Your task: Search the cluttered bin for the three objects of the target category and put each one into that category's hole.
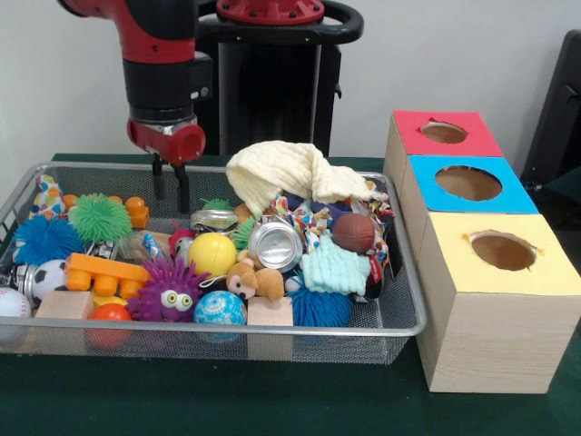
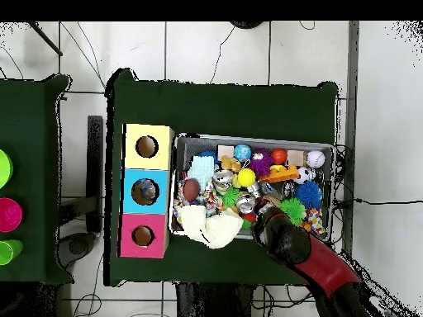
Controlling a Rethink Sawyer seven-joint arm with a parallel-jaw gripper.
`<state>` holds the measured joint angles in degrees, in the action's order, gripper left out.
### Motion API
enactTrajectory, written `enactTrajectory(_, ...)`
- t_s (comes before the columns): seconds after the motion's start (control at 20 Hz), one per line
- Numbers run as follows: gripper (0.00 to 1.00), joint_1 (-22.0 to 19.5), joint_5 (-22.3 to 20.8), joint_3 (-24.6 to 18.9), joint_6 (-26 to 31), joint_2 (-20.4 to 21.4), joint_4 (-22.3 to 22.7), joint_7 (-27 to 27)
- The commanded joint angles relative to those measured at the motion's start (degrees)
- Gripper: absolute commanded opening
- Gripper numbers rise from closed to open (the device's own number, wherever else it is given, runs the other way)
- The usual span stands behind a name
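The wire-mesh bin (image 1: 227, 329) holds a heap of toys; it also shows in the overhead view (image 2: 248, 139). My gripper (image 1: 170, 188) hangs open and empty over the bin's far left part, just above the toys, beside a green spiky ball (image 1: 100, 218). Balls in the heap: a yellow ball (image 1: 212, 253), a brown ball (image 1: 353, 232), a soccer ball (image 1: 50, 277), a baseball (image 1: 11, 302) and a blue patterned ball (image 1: 219, 309). A cream cloth (image 1: 290, 173) lies over the far right part. In the overhead view the arm (image 2: 289, 239) hides the gripper.
Three wooden boxes with holes stand right of the bin: red top (image 1: 472, 136), blue top (image 1: 517, 193), yellow top (image 1: 545, 272). Also in the bin are a crushed can (image 1: 275, 245), a purple spiky toy (image 1: 170, 292), an orange block (image 1: 104, 272) and a mint cloth (image 1: 334, 268).
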<state>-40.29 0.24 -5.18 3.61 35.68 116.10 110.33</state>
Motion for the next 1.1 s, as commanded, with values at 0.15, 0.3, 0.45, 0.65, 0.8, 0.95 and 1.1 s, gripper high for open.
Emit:
enactTrajectory(0.15, 1.00, 0.3, 2.0, 1.7, 10.7, 3.5, -6.1, 5.7)
enactTrajectory(0.3, 1.00, -0.7, 1.6, 0.5, 10.7, 3.1, -7.2, 5.3)
enactTrajectory(0.45, 1.00, -1.3, -0.5, 0.0, 11.8, 3.2, -8.9, 2.2)
enactTrajectory(0.65, 1.00, -2.8, -5.0, -1.6, 15.5, 1.6, -13.8, -5.2)
enactTrajectory(0.8, 1.00, -3.3, -7.8, -2.5, 17.8, 0.7, -16.1, -8.2)
enactTrajectory(0.95, 1.00, -3.8, -9.8, -3.4, 17.8, 0.1, -16.5, -8.1)
enactTrajectory(1.1, 1.00, -3.0, -8.7, -2.2, 16.0, 0.5, -13.3, -1.8)
